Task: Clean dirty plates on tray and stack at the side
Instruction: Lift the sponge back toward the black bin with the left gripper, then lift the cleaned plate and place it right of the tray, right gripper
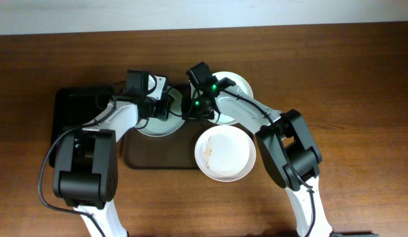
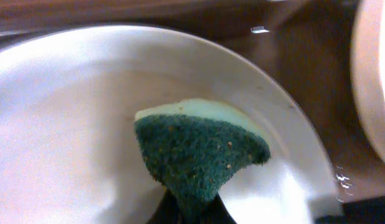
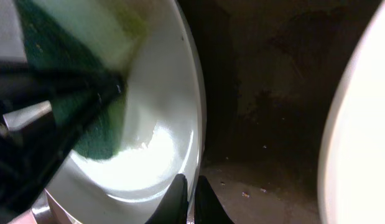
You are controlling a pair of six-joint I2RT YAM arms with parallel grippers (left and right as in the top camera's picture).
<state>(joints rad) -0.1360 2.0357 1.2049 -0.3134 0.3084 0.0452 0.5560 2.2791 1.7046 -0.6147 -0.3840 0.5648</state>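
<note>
My left jaws clamp a green sponge (image 2: 198,155) inside the white plate (image 2: 68,124) on the brown tray (image 1: 151,155). My right jaws pinch that plate's rim. A smeared plate (image 1: 225,153) overhangs the tray's edge.

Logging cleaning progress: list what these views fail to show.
Overhead: the left arm and right arm cover most of the left plate; its smears unseen.
Overhead: the right arm partly hides the far plate.
Left wrist: bottom edge cuts off the left pincer under the sponge.
Right wrist: blur hides whether the right pincer grips the plate's rim.
</note>
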